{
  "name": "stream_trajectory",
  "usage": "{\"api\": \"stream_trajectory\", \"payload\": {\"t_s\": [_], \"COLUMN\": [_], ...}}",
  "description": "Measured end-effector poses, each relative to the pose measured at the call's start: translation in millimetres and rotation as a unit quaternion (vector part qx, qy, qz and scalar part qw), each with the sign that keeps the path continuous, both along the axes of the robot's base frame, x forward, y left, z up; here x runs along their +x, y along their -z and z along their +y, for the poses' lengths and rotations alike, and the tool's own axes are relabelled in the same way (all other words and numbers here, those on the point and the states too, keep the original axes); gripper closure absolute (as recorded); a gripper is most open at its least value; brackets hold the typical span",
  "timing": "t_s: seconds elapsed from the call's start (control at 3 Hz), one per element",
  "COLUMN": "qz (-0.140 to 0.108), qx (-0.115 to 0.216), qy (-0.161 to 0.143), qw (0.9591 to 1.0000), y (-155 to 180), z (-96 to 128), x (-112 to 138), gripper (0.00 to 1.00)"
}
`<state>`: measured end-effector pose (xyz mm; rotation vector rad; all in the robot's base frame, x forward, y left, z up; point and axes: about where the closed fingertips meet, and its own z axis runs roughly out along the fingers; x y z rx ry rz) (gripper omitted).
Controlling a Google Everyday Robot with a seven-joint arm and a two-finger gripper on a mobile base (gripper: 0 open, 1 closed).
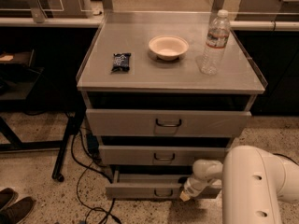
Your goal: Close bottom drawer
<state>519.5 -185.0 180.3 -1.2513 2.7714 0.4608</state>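
The bottom drawer [140, 189] is the lowest of three grey drawers in the cabinet. It stands pulled out a little, with a strip of its flat tray showing and a small dark loop handle [163, 192] mid-front. My gripper [186, 195] hangs on the white arm [252, 185] at the lower right. Its tip is against the drawer's front, just right of the handle.
The middle drawer [163, 155] and top drawer [168, 122] sit above. On the cabinet top [140, 78] are a white bowl [168, 46], a water bottle [214, 42] and a dark packet [121, 62]. Cables [88, 171] trail on the floor at left; shoes [14, 206] at lower left.
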Motion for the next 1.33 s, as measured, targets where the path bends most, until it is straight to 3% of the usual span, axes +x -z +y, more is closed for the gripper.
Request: {"api": "stream_trajectory", "payload": {"t_s": [1.0,1.33], "qz": [0.0,0.0], "qx": [0.0,0.0], "qy": [0.0,0.0], "qw": [1.0,1.0], "y": [0.1,0.1], "z": [0.0,0.1], "x": [-0.1,-0.2], "gripper": [0.15,0.0]}}
